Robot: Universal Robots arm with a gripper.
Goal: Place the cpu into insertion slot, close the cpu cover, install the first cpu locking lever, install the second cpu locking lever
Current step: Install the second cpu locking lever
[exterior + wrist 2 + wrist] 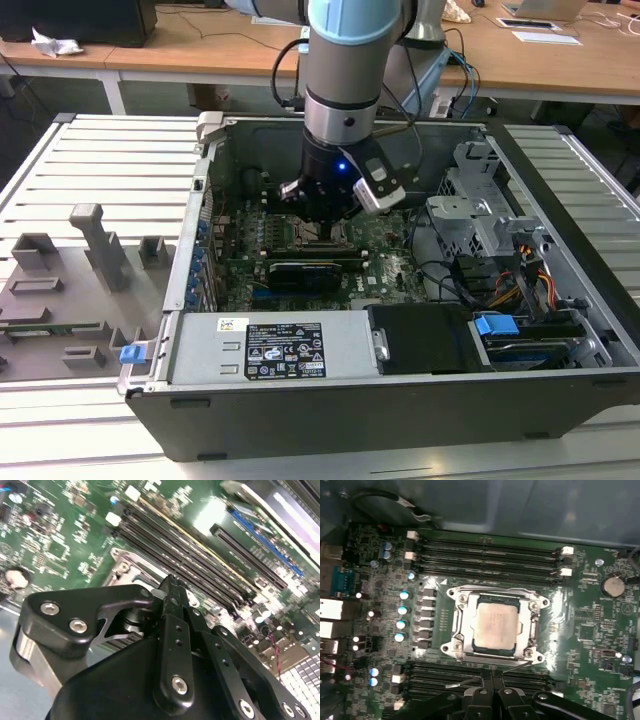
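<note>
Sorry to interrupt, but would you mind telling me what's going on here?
A robot arm is working inside an open computer case, its end effector low over the motherboard beside the insertion slot. The cpu already sits in the slot with the cpu cover down around it. The end effector's fingers look closed together and hold nothing.
</note>
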